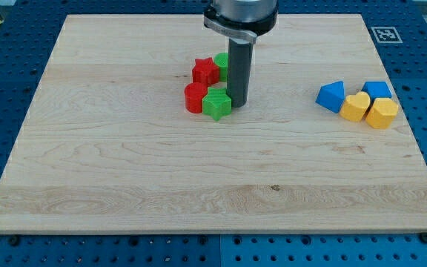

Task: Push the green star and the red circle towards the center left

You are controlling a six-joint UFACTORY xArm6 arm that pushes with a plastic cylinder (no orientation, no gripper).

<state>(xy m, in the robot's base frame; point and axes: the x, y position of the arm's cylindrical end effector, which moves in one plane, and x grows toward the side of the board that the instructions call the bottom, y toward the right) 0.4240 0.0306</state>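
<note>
The green star point(216, 104) lies near the middle of the wooden board point(124, 185), touching the red circle point(195, 97) on its left. My tip point(239, 104) stands on the board right against the green star's right side. Just above them sit a red star point(205, 71) and a green circle point(222, 67), which the rod partly hides.
At the view's right is a cluster of a blue triangle-like block point(331, 96), a yellow heart point(356, 107), a blue block point(377, 90) and a yellow hexagon-like block point(382, 113). A marker tag point(383, 34) sits off the board's top right corner.
</note>
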